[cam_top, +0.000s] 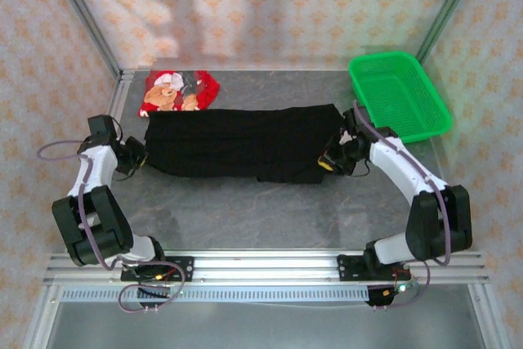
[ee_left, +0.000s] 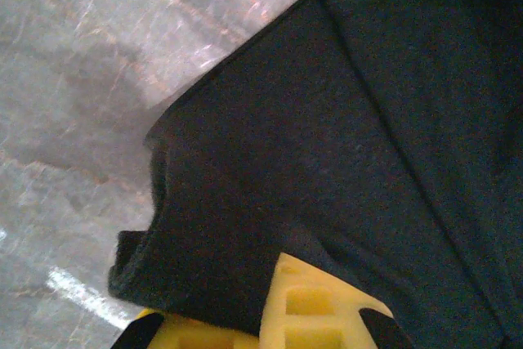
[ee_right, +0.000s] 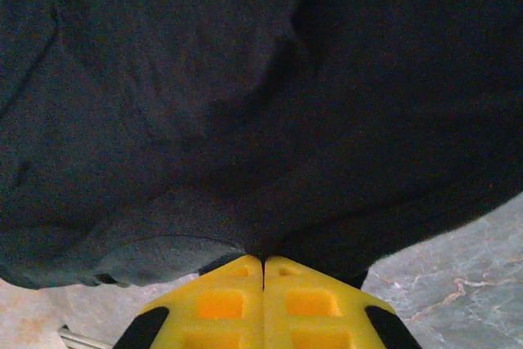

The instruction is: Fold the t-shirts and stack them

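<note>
Right gripper pinching black t-shirt | long axis left-right

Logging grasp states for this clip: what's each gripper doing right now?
Left gripper: closed on the large plain black cloth t-shirt's edge.
Right gripper: closed, pinching the same shirt.

The black t-shirt lies folded into 1 long band across the desk. The red t-shirt, print up, sits folded just beside its far left corner.
</note>
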Action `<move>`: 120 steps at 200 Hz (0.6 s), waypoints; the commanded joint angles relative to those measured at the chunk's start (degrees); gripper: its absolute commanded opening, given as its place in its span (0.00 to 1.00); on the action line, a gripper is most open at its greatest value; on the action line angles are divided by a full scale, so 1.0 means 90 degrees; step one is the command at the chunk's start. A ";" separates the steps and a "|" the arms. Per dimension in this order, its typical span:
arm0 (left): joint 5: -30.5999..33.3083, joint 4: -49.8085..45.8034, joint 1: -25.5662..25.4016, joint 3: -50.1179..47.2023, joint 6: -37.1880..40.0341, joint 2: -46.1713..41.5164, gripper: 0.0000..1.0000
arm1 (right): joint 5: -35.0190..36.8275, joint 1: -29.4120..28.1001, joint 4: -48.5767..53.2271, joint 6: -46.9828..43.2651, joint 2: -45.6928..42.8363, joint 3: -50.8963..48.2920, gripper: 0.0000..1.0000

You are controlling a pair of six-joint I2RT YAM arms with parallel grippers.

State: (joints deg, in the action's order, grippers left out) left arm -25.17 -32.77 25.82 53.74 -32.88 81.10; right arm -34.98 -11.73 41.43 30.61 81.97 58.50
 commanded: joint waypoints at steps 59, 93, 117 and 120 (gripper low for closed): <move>0.0197 -0.0080 -0.0457 0.1435 -0.0033 0.1095 0.00 | -0.0270 0.0528 0.0839 -0.0976 0.1440 0.1350 0.00; 0.0238 -0.0154 -0.0514 0.2011 -0.0013 0.1519 0.00 | -0.0321 0.0663 0.0915 -0.1142 0.2040 0.2024 0.00; 0.0229 -0.0176 -0.0572 0.2372 -0.0047 0.1673 0.00 | -0.0390 0.0724 0.0904 -0.1154 0.2371 0.2451 0.00; 0.0228 -0.0195 -0.0580 0.2421 -0.0047 0.1697 0.00 | -0.0404 0.0734 0.0889 -0.1144 0.2411 0.2491 0.00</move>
State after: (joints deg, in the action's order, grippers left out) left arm -24.88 -33.63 21.06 71.16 -33.10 95.88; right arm -38.22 -6.07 47.81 21.78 101.62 76.95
